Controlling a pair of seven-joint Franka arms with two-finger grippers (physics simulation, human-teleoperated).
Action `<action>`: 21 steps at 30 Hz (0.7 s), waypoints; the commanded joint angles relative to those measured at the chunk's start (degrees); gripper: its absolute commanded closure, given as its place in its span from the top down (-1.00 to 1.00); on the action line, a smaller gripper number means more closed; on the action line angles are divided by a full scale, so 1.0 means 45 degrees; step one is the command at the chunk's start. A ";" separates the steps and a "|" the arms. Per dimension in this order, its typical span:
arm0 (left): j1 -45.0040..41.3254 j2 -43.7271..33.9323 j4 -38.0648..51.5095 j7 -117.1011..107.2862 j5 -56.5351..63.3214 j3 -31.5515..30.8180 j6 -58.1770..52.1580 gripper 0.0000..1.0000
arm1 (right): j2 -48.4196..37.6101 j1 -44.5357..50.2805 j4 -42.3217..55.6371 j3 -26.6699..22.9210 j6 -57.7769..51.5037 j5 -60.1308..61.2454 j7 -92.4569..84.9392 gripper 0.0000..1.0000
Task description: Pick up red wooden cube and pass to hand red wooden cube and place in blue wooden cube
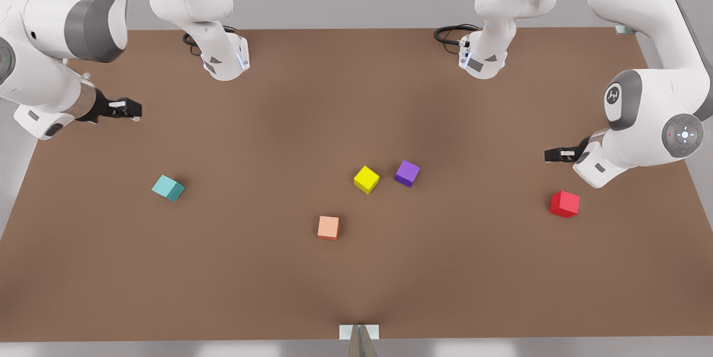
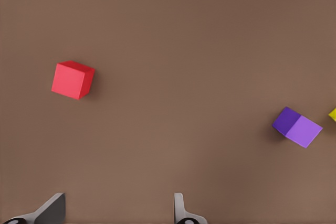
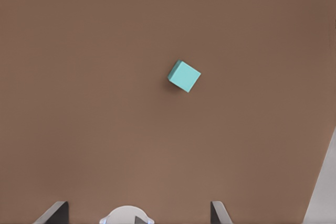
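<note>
Brown bench (image 1: pixel 356 290). Left end effector (image 1: pixel 554 154) open, empty, hovering just above red wooden cube (image 1: pixel 565 204). Right end effector (image 1: pixel 131 109) open, empty, near blue wooden cube (image 1: pixel 167 187) at front view's left. Yellow cube (image 1: pixel 366 179), purple cube (image 1: pixel 407 172), salmon cube (image 1: pixel 328 228) mid-bench.

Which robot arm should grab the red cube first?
Probably the left. The left gripper hangs open just above the red wooden cube, on the front view's right. The right gripper is far across the table, nearer the teal cube.
</note>
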 commanded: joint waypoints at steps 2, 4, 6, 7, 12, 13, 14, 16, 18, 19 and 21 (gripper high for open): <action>0.0002 -0.0014 0.0005 0.0031 0.0009 0.0023 0.0056 1.00 | 0.0004 0.0096 0.0031 -0.0035 0.0285 -0.0062 0.0502 1.00; 0.0178 0.1195 0.0122 0.3425 0.0029 0.1155 0.1636 1.00 | 0.0297 -0.0040 0.0090 -0.0035 0.0226 0.0094 0.0444 1.00; 0.0178 0.2797 0.0122 0.7138 0.0322 0.2093 0.4293 1.00 | 0.0356 -0.0059 0.0129 -0.0035 0.0226 0.0075 0.0463 1.00; 0.0198 0.3500 0.0239 0.8252 0.0322 0.2387 0.4977 1.00 | 0.0375 -0.0059 0.0129 -0.0035 0.0265 0.0075 0.0463 1.00; 0.0530 0.4341 -0.0053 1.2648 0.0712 0.2602 0.6775 1.00 | 0.0746 -0.0723 0.0207 -0.0036 0.1104 0.0778 0.0463 1.00; 0.0472 0.4283 -0.0540 1.2629 0.0712 0.2621 0.7222 1.00 | 0.0746 -0.0723 0.0207 -0.0035 0.1183 0.0700 0.0444 1.00; 0.0491 0.4263 -0.0951 1.2668 0.0732 0.2640 0.7809 1.00 | 0.0746 -0.0723 0.0207 -0.0035 0.1183 0.0680 0.0444 1.00; 0.0510 0.4322 -0.1167 1.2843 0.0751 0.2641 0.7986 1.00 | 0.0785 -0.0723 0.0188 -0.0035 0.1183 0.0641 0.0444 1.00; 0.0510 0.4614 -0.1245 1.2863 0.0751 0.2641 0.8278 1.00 | 0.0805 -0.0704 0.0188 -0.0035 0.1183 0.0602 0.0444 1.00; 0.0530 0.4732 -0.1264 1.2863 0.0751 0.2641 0.8357 1.00 | 0.0864 -0.0704 0.0188 -0.0035 0.1163 0.0622 0.0444 1.00; 0.0549 0.5161 -0.1264 1.2805 0.0732 0.2816 0.8436 1.00 | 0.0883 -0.0704 0.0188 -0.0035 0.1183 0.0602 0.0444 1.00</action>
